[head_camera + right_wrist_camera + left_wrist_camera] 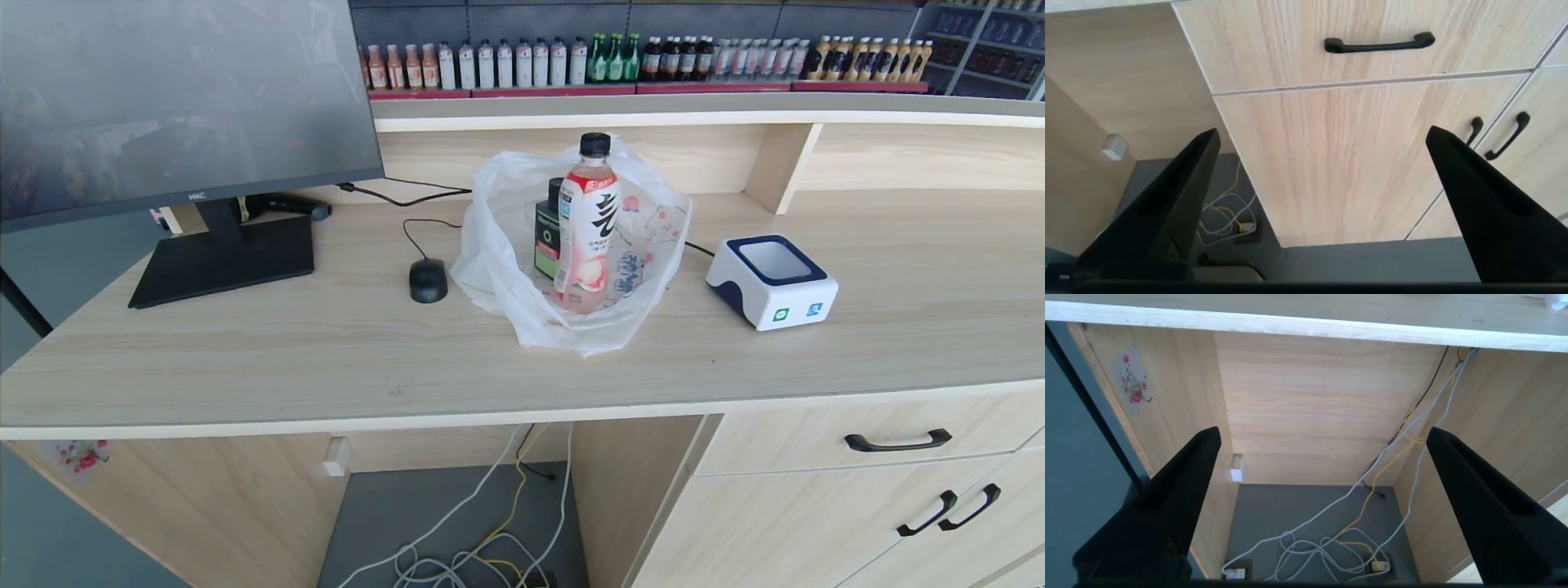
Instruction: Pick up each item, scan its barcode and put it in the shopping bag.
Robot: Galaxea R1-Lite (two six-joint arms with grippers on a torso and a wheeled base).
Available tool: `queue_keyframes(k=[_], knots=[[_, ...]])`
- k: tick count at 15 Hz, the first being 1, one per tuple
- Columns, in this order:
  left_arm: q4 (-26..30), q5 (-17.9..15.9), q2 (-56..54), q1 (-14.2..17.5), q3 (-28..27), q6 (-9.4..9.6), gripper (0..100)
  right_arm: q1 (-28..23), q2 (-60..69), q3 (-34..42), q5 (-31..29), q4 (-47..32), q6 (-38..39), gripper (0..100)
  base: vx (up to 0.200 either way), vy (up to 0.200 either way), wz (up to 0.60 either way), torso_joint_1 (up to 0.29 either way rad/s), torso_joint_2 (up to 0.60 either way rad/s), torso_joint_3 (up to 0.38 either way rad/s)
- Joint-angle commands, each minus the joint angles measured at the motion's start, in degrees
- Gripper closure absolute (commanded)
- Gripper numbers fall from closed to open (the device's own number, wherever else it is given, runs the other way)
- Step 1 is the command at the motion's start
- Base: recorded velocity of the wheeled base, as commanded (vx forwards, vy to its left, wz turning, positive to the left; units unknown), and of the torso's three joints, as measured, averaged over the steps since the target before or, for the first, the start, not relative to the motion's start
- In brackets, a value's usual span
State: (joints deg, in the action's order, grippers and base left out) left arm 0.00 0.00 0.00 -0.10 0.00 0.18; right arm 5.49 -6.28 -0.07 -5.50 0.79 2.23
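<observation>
The counter [245, 351] carries a dark monitor [180, 98] on the left. Near the middle is the white plastic shopping bag [490, 269], its mouth open upward. The white and blue barcode scanner [771, 282] sits to the right of the bag and apart from it.

Inside the bag a peach drink bottle [586, 237] stands upright, its black cap above the rim. A dark bottle with a green label [548, 233] is just behind it on the left. A clear item with blue and pink print [633, 261] is on its right, but I cannot tell what it is. A black mouse [428, 280] lies just left of the bag.

Both arms hang below the counter's edge. The left gripper [1323, 433] faces the open knee space with its loose cables [1323, 547], jaws wide apart and holding nothing. The right gripper [1323, 132] faces the drawer fronts [1372, 155], its jaws likewise spread and empty.

Every item I can make out is already in the bag, so the scan-and-bag cycle looks finished or nearly so. If another item waits out of sight, the next move calls for lifting an arm clear of the counter's front edge before reaching in.
</observation>
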Motion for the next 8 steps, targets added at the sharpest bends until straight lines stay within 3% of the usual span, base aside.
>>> queue_keyframes(k=[1,4,8], knots=[[0.00,0.00,0.00,0.01,0.00,-0.01,0,0.05,0.83,0.07,0.14,0.00,-0.56,0,0.000,0.000,0.00,0.000,0.00,0.000],[0.00,0.00,0.00,0.01,0.00,-0.01,0,0.05,0.83,-0.01,0.14,0.00,0.23,0,-0.200,0.000,0.00,0.011,0.00,0.001],[0.00,0.00,0.00,0.01,0.00,-0.01,0,0.05,0.83,-0.01,0.14,0.00,0.23,0,0.000,0.000,0.00,0.000,0.00,0.000]])
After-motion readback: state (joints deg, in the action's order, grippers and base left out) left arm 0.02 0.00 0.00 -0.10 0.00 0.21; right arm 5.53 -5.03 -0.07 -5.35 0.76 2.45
